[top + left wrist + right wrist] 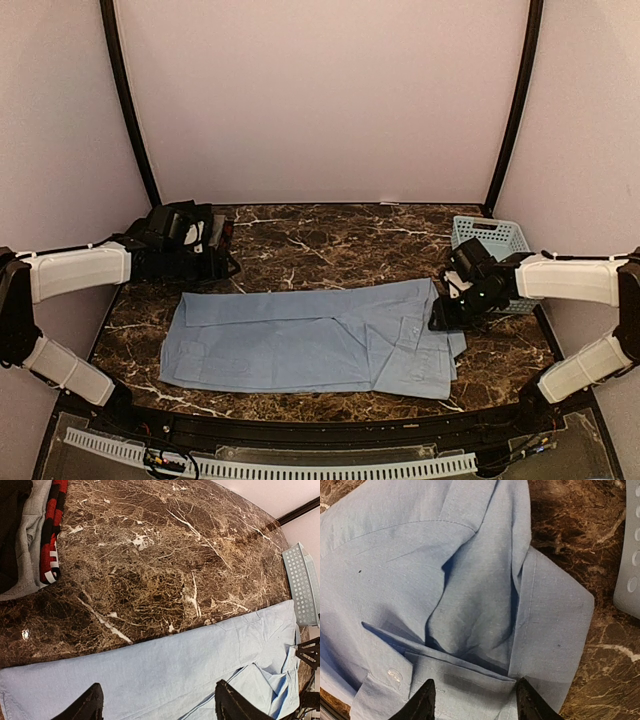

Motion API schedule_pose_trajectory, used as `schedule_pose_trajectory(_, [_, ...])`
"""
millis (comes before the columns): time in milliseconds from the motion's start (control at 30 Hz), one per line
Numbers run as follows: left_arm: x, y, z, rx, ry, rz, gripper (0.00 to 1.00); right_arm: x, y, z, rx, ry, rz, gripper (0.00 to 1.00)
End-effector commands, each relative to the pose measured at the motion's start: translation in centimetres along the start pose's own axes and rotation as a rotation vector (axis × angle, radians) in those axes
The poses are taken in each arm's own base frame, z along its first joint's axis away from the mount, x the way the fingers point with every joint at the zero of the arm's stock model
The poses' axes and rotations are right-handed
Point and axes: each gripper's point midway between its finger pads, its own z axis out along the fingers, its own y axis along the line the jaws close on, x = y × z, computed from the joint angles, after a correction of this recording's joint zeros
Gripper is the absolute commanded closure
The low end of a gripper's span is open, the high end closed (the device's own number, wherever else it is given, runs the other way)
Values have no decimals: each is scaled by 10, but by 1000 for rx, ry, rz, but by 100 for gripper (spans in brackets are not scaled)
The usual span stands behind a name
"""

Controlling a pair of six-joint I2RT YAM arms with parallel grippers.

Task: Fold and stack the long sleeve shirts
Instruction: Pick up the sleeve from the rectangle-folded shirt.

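The light blue shirt [310, 335] lies flat across the middle of the table, folded into a long band. My right gripper [440, 318] is open just above its right end. In the right wrist view the gripper [474, 685] straddles a folded edge of the blue cloth [420, 580] near a button [395, 675]. My left gripper [218, 250] hangs open at the back left, above the shirt's far edge [150, 665]; it holds nothing [157, 690]. Black cloth [10, 530] lies in a pile at the back left, largely hidden behind the left arm in the top view.
A pale blue lattice basket [490, 245] stands at the back right, close behind the right arm; it also shows in the left wrist view [302, 580] and the right wrist view [630, 550]. Grey cloth [30, 540] and a red-and-black item [52, 530] lie with the black pile.
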Motion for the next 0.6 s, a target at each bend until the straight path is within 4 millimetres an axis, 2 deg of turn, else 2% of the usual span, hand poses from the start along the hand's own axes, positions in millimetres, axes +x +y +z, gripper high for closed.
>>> schedule_pose_trajectory(0, [-8,-9,-2,27,-22,8,25,7,2,8,-22,1,13,52])
schedule_pose_trajectory(200, [-8,-10,-3,27,-21,8,25,10,6,9,-56,-4,18,64])
schedule_pose_trajectory(433, [-8,-7,-3,9,-24,6,23,4,10,-1,-78,-41,13,90])
schedule_pose_trajectory(500, [-9,-4,-3,-6,-29,2,20,2,13,-6,-90,-55,11,99])
schedule_pose_trajectory(567, [-10,-4,-5,-7,-37,-7,14,-1,15,-12,-103,-69,9,100])
